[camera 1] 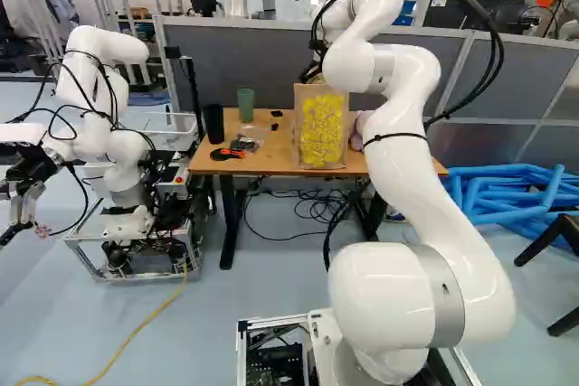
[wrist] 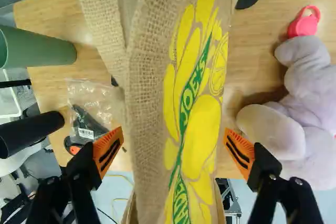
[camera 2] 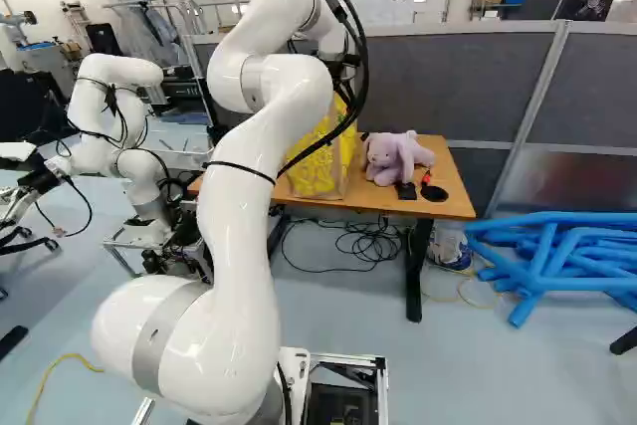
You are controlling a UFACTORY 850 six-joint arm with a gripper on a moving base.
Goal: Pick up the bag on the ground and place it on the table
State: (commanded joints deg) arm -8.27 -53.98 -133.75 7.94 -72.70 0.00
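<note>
The gripper is wide open around the bag, not holding it. The table is below, a grey wall ahead.

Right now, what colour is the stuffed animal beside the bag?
Pale purple; the stuffed animal shows best in the right base view.

Tan burlap bag, yellow-and-green print, standing upright, on a wood-topped table, near its front edge

The table holds the bag between 2 cups and a toy.
</note>
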